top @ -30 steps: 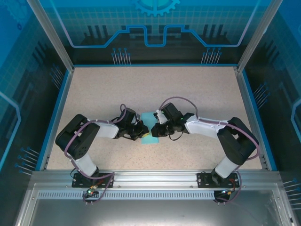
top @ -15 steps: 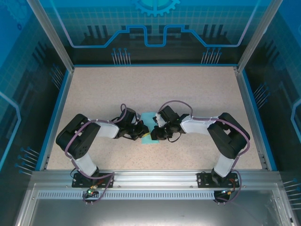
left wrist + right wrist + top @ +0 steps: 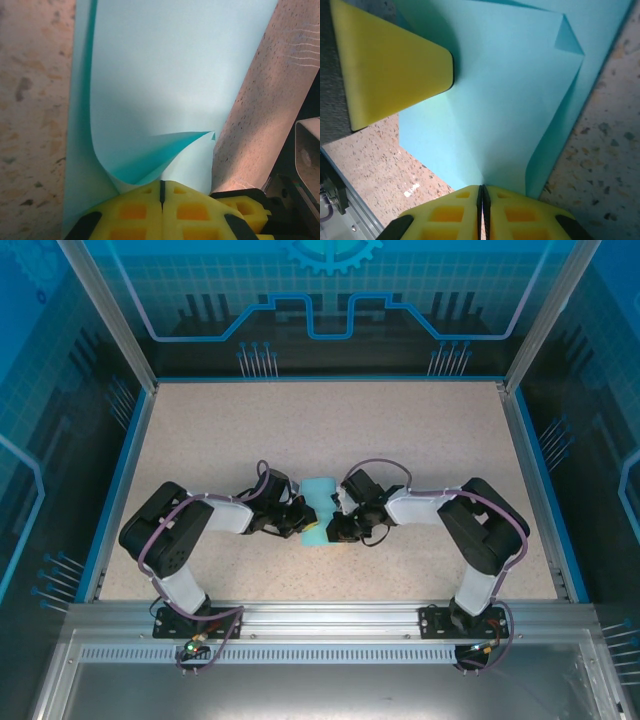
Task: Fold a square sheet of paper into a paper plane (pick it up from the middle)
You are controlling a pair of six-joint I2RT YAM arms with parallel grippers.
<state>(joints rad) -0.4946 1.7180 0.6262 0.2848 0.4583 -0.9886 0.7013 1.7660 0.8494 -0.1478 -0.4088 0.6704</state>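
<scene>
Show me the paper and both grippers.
square sheet of paper (image 3: 320, 493), top external view, bare far half.
left gripper (image 3: 161, 186), left wrist view, fingertip seam.
right gripper (image 3: 481, 191), right wrist view, fingertip seam.

A robotics lab cell — speckled tabletop (image 3: 320, 430) fenced by aluminium framing (image 3: 330, 618) and translucent blue panels (image 3: 200, 290) printed with a gear (image 3: 330, 252) and circuit-style lines, robot arms (image 3: 170, 535) bolted on.

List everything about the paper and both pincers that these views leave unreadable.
- Top external: the sheet of paper is too small to read its creases. The left pincer and right pincer cover its side edges.
- Left wrist: the top edge cuts off the sheet's far end. The pinched edge is hidden between the yellow fingers.
- Right wrist: the top edge crops the sheet's far part.
</scene>
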